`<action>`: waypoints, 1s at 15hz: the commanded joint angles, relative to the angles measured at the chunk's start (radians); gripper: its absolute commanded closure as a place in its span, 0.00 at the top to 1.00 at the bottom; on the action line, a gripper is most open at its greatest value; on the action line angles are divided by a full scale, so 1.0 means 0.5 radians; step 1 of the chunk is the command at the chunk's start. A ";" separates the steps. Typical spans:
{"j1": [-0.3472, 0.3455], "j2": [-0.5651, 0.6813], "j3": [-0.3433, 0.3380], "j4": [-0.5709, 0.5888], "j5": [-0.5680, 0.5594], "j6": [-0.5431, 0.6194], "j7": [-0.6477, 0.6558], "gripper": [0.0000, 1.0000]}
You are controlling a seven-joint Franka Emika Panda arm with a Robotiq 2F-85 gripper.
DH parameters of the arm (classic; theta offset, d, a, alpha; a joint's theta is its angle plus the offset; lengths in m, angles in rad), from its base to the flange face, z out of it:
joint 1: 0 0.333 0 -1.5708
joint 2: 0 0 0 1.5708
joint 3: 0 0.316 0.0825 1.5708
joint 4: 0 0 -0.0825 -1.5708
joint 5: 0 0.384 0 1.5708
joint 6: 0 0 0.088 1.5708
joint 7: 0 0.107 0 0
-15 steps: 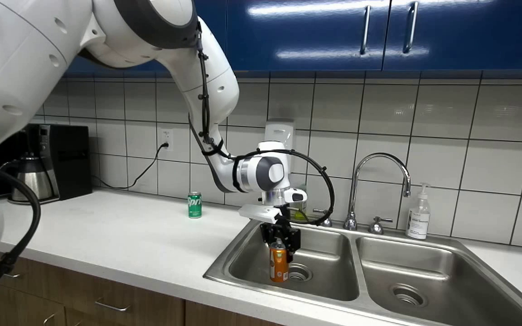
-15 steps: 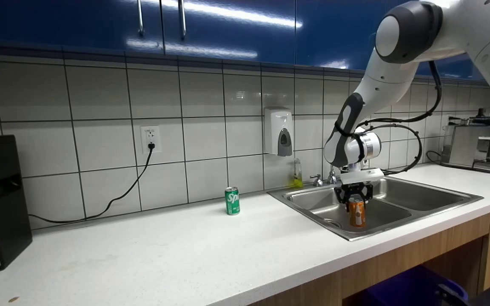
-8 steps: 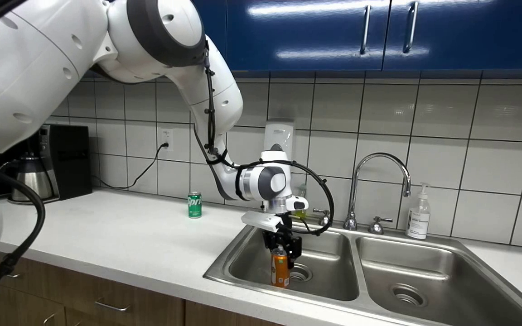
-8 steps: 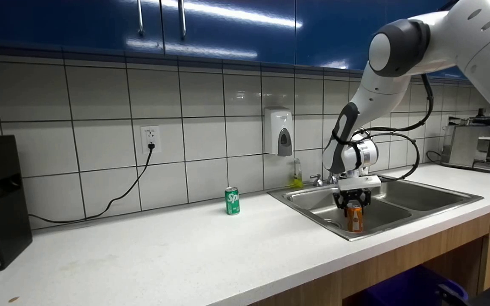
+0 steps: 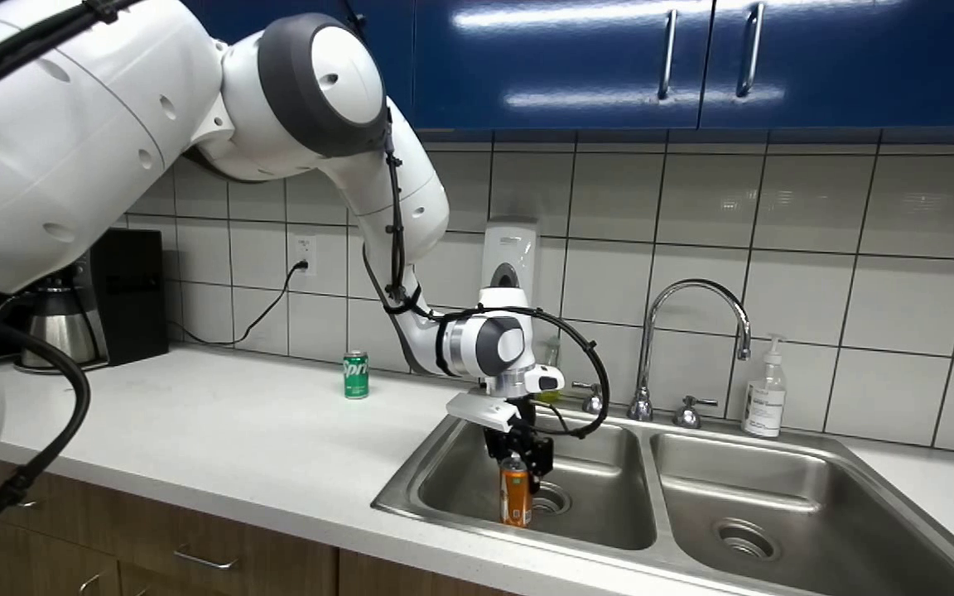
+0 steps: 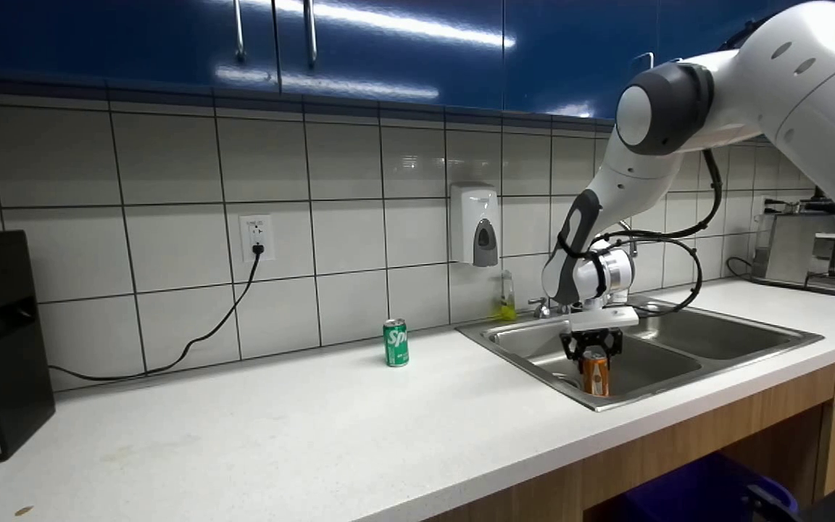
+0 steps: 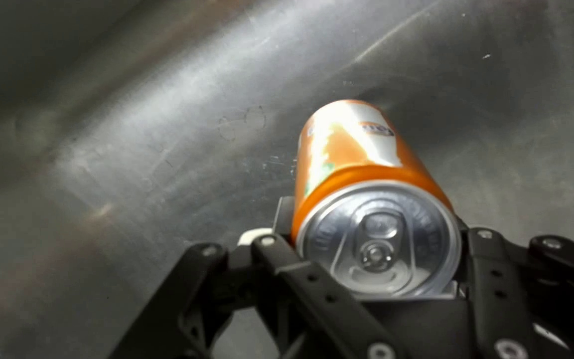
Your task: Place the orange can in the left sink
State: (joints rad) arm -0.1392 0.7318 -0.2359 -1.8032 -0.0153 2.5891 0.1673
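Observation:
The orange can (image 5: pixel 516 497) is upright inside the left sink (image 5: pixel 601 505), near its front wall and beside the drain. My gripper (image 5: pixel 518 465) points down into this basin with its fingers around the top of the can. In an exterior view the can (image 6: pixel 596 378) shows below the black gripper (image 6: pixel 596 355), inside the left sink (image 6: pixel 653 366). In the wrist view the can (image 7: pixel 349 144) is between both fingers of the gripper (image 7: pixel 374 224), its silvery top facing the camera. I cannot tell whether its base touches the basin floor.
A green can (image 5: pixel 356 375) stands on the white counter (image 5: pixel 278 422). The right-hand basin (image 5: pixel 808 463) lies past the divider. A tall faucet (image 5: pixel 651 348) and a soap bottle (image 5: pixel 765 401) stand behind the sink. A soap dispenser (image 6: pixel 474 223) hangs on the wall.
The arm has come down, and my gripper has carried the orange can lower into the left sink with a slight sideways shift. In the last half second the can moved only a little.

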 commanded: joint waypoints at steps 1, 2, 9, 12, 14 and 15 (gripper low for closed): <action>-0.056 0.104 0.043 0.143 0.037 -0.005 -0.017 0.38; -0.059 0.124 0.045 0.161 0.042 -0.006 -0.018 0.38; -0.074 0.252 0.037 0.286 0.060 -0.019 -0.014 0.38; -0.088 0.277 0.035 0.323 0.065 -0.025 -0.016 0.38; -0.097 0.288 0.032 0.340 0.064 -0.028 -0.016 0.38; -0.100 0.294 0.029 0.348 0.062 -0.030 -0.016 0.38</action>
State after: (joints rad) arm -0.1650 0.8636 -0.2336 -1.6691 0.0053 2.5890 0.1673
